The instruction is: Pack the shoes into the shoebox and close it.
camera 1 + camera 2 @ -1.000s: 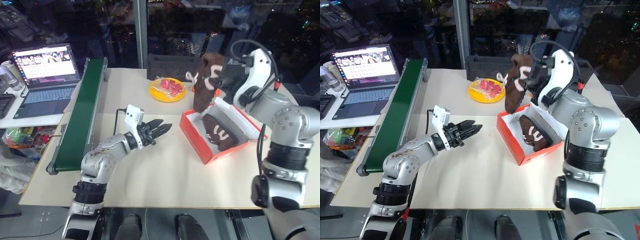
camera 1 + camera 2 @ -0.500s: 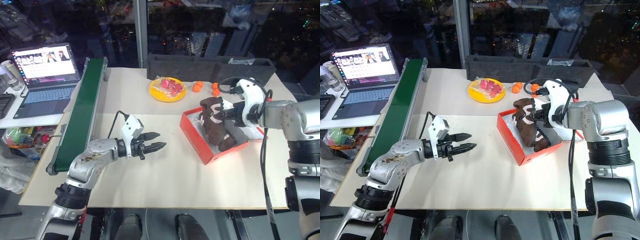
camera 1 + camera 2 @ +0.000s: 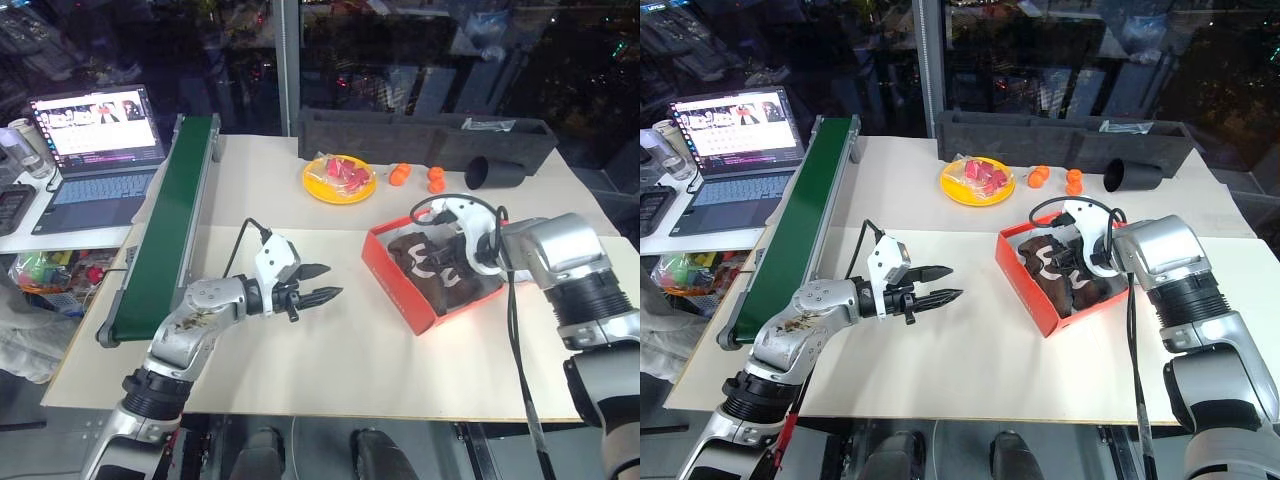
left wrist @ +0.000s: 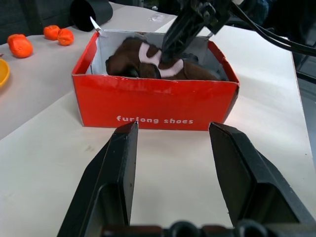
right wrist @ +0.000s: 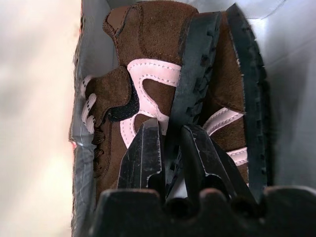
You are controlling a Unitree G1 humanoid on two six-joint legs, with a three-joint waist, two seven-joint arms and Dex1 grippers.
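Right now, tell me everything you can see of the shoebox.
The shoebox is a red-orange cardboard box, white inside, printed "furlong shoes" on one wall. It sits open on the table, right of centre. Both brown shoes lie inside on their sides. The right gripper reaches in, shut on one shoe's sole edge.

My two head views look forward and down over the table (image 3: 330, 370), well back from it, and share nearly the same scene – both my arms and the shoebox (image 3: 425, 300). My left wrist view looks level along my left gripper (image 4: 173, 143) at the shoebox's long side, near. My right wrist view looks steeply down past my right gripper (image 5: 170, 148) – very close to the shoes (image 5: 148, 94).
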